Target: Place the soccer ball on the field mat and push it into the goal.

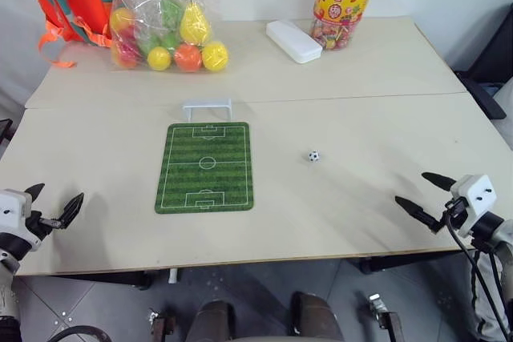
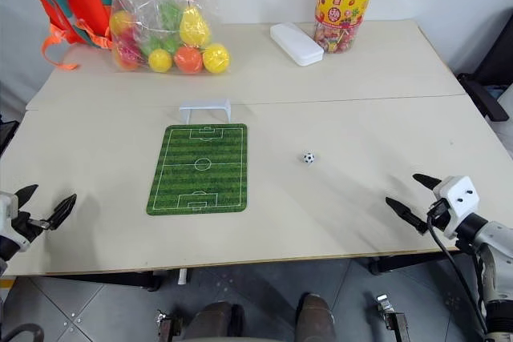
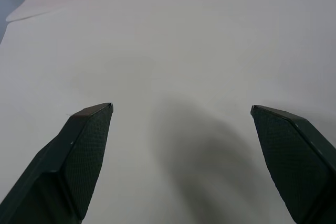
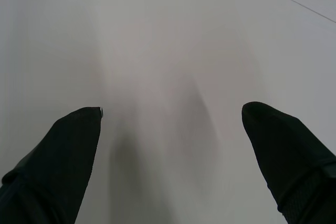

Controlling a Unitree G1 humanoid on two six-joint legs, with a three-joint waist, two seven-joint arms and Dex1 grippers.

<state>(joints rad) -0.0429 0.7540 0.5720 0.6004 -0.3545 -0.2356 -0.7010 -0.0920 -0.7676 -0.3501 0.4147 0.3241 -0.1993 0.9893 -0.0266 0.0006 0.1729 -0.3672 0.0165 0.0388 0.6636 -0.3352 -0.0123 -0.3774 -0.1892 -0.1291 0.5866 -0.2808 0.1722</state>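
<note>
Nothing begun yet; soccer ball (image 1: 313, 155) sits on the table right of the field mat (image 1: 206, 166) (goal (image 1: 208, 108) at its far end); right gripper (image 1: 426, 193) and left gripper (image 1: 54, 204) gape empty; next, right reaches to pinch the ball.

Green striped field mat (image 1: 205, 167), black-patched white soccer ball (image 1: 313, 155), white goal (image 1: 208, 107)
</note>
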